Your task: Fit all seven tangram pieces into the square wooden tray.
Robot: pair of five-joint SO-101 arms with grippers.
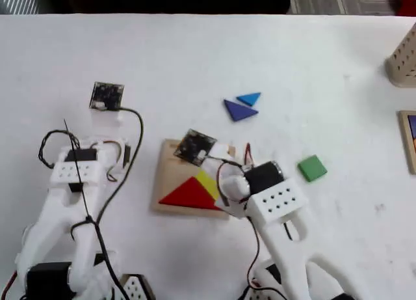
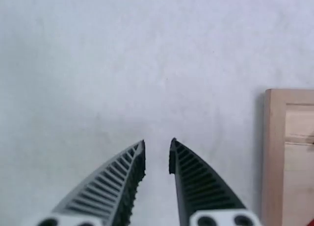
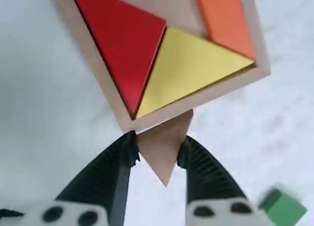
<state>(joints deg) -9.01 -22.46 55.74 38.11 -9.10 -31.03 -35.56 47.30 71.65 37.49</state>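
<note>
The square wooden tray (image 1: pixel 170 173) lies flat on the white counter (image 1: pixel 273 53), in front of the right arm (image 1: pixel 279 209). In it a red triangle (image 1: pixel 188 194) and a yellow triangle (image 1: pixel 208 181) sit edge to edge. The right wrist view shows the same two pieces (image 3: pixel 122 39) (image 3: pixel 191 64) meeting along one long side, with an orange piece (image 3: pixel 225 20) touching the yellow one, all inside the rim (image 3: pixel 221 85).

The right gripper (image 3: pixel 156 142) is at one corner of the tray, and its fingers (image 3: pixel 117 162) press against both sides of a tan wooden wedge (image 3: pixel 164 160). The wedge touches that corner, and I cannot tell whether it is a loose piece or part of the tray.

A green square (image 1: pixel 312 168) lies on the counter just beside the right arm. A light blue triangle (image 1: pixel 249 99) and a dark blue triangle (image 1: pixel 239 110) lie close together beyond the tray.

The left gripper (image 2: pixel 157 143) hangs over bare counter near the tray's edge (image 2: pixel 289 152), its fingers (image 2: pixel 122 187) slightly parted and holding nothing.
</note>
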